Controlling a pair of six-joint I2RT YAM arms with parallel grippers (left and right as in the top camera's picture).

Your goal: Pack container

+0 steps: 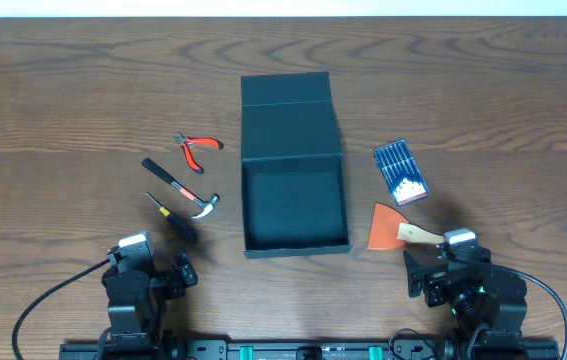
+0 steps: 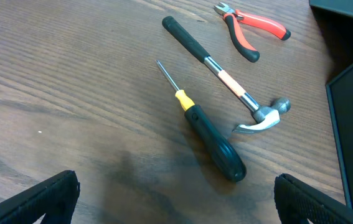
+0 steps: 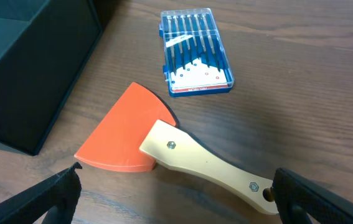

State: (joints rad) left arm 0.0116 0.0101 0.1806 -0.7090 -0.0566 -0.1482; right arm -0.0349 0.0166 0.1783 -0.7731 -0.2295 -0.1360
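Observation:
The dark teal-black container (image 1: 294,245) stands open at the table's middle, its flap lid (image 1: 288,100) folded back. Left of it lie red-handled pliers (image 1: 197,149), a hammer (image 1: 181,189) and a black screwdriver (image 1: 173,217); all three show in the left wrist view: pliers (image 2: 251,28), hammer (image 2: 226,78), screwdriver (image 2: 208,138). Right of it lie a blue bit case (image 1: 400,172) and an orange scraper with a wooden handle (image 1: 395,229); the right wrist view shows the scraper (image 3: 164,146) and case (image 3: 195,50). My left gripper (image 2: 176,208) is open and empty just in front of the screwdriver. My right gripper (image 3: 176,202) is open over the scraper's handle end.
The brown wooden table (image 1: 63,100) stretches wide on both sides of the box. The container's wall (image 2: 350,137) shows at the right edge of the left wrist view and at the left of the right wrist view (image 3: 27,68). Cables run from both arm bases at the front edge.

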